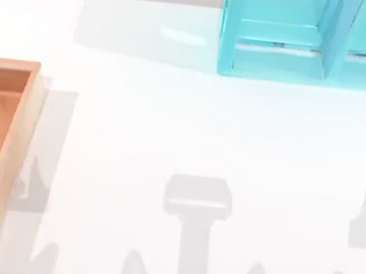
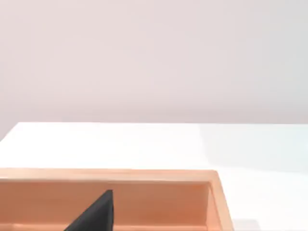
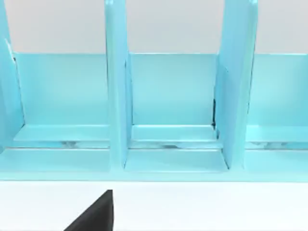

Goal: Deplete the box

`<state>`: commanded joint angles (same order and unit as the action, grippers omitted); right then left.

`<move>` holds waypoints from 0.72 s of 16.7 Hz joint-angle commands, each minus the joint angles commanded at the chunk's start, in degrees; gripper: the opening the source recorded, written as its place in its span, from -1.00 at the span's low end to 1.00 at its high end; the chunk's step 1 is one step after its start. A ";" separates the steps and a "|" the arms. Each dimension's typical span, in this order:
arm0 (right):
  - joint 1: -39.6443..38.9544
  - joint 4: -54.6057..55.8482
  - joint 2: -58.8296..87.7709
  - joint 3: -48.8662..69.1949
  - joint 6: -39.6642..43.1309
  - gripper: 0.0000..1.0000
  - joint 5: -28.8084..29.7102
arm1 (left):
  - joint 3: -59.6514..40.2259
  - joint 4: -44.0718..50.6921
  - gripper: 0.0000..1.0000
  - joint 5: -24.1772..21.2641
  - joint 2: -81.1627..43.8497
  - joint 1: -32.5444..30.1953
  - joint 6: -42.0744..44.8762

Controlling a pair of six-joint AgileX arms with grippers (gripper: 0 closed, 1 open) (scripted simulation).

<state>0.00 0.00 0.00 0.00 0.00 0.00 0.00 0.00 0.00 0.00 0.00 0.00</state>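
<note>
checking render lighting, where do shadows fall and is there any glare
Top view: soft grey arm-shaped shadows on the white table along the near edge, one beside the box; a pale sheen left of the cyan shelf unit. Both wrist views: evenly lit.

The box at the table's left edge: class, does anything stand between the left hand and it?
Nothing visible does. The box lies at the table's left edge, and a dark part of the left arm already hangs over its orange-brown inside. The cyan shelf unit stands far off at the back right.

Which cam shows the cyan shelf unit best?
Right wrist view: the cyan shelf unit faces the camera, upright dividers and compartments visible. The top view catches part of it at the table's far right. The left wrist view looks toward the box.
</note>
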 joint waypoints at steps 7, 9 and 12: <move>0.00 0.00 0.00 0.00 0.00 1.00 0.00 | -8.44 8.33 1.00 0.05 -9.15 2.65 2.80; 0.00 0.00 0.00 0.00 0.00 1.00 0.00 | -14.90 14.65 1.00 0.10 -16.80 4.61 4.88; 0.00 0.00 0.00 0.00 0.00 1.00 0.00 | -26.47 26.01 1.00 0.18 -31.35 8.14 8.62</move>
<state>0.00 0.00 0.00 0.00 0.00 0.00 -26.47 26.01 0.18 -31.35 8.14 8.62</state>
